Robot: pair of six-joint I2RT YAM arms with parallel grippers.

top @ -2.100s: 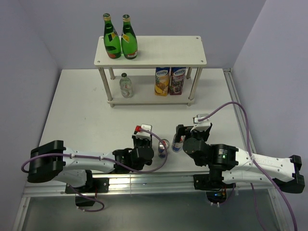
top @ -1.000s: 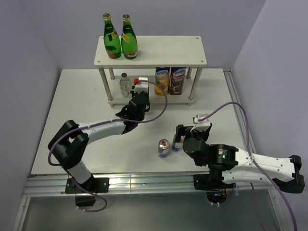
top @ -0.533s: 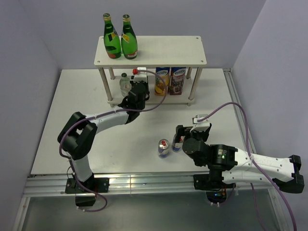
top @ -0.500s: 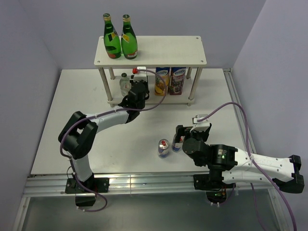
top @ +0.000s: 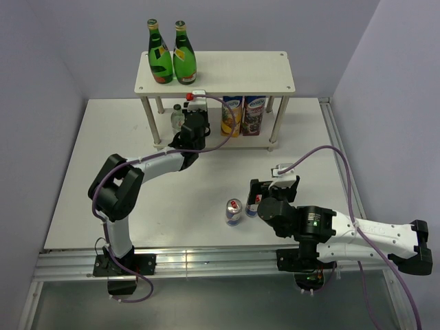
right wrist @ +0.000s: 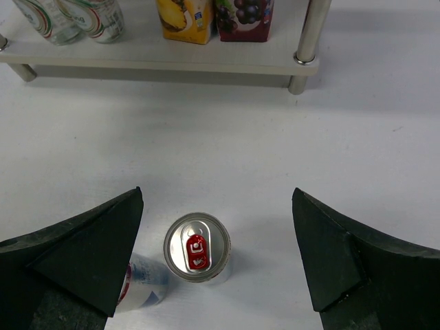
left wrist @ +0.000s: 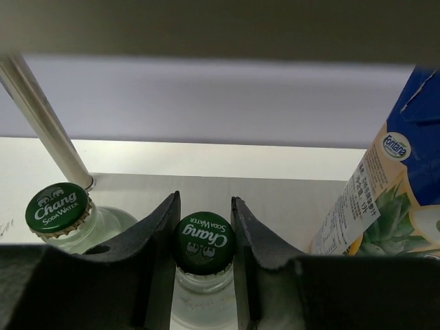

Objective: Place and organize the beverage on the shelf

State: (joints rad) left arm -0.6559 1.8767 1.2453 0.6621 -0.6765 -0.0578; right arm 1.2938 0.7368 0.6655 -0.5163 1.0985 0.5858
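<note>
Right now we see a small clear Chang soda-water bottle caught at its neck by the left gripper. The dark fingers press in on either side just under the green cap, so the jaws are closed about it as far as the neck allows. The bottle sits in the lower tier of the shelf, beneath the upper board, though we cannot tell whether its base rests on the lower board.

Just beside it, toward the shelf's left post, stands the second Chang bottle, apart from the fingers. On the other side are a pineapple juice carton and, beyond it in the overhead view, a grape juice carton, both on the lower board. Up on the top board, two green glass bottles with yellow labels stand side by side at the left end.

Out on the white table, well apart from the shelf, two slim cans stand upright close together. The right gripper hangs over them with its jaws spread wide, holding nothing. In its wrist view the right can lies between the fingers and touches neither. The left can is by the left finger, partly hidden behind it.
</note>
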